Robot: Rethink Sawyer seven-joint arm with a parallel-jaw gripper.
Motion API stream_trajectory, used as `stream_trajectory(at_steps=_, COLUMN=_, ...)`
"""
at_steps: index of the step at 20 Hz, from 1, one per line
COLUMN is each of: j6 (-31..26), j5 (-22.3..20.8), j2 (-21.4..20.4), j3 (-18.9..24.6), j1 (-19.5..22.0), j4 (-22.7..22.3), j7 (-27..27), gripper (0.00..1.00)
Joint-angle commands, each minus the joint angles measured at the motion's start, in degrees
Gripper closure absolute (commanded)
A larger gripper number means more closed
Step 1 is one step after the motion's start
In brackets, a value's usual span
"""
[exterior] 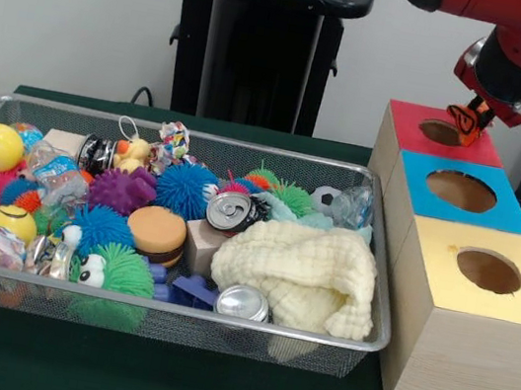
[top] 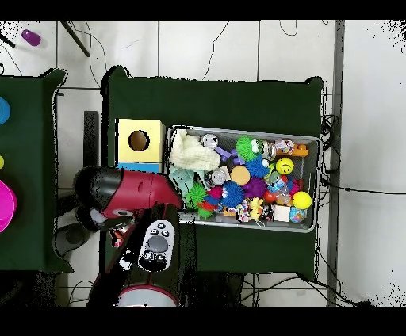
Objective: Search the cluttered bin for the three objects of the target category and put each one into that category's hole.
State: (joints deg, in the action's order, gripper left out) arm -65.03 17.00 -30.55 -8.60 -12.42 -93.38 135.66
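one orange toy (exterior: 467, 121) over red box (exterior: 408, 122)

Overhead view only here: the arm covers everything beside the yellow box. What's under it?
Observer: Two more boxes in the row: a blue-topped box next to the yellow box, then a red-topped box. Each has a round hole.
Operator: Where's the gripper?
Observer: The gripper is over the red-topped box's hole, toward the hole's right edge in the front view.
Operator: Carrying anything?
Observer: An orange and black item shows at its tip. It is clamped.
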Motion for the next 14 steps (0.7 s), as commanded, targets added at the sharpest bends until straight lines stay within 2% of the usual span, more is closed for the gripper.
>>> stream_trajectory(at_steps=1, j6=4.5, j5=-1.2, j2=-0.4, j3=0.2, j1=2.0, j4=-7.1, j7=6.1, gripper=1.0)
stream_trajectory(at_steps=11, j6=5.0, j5=-2.0, j2=-1.7, j3=0.2, j1=2.8, j4=-8.5, j7=4.8, gripper=1.0)
stream_trajectory(at_steps=14, j6=4.9, j5=-4.8, j2=-1.3, j3=-0.4, j1=2.8, j4=-6.7, j7=3.4, gripper=1.0)
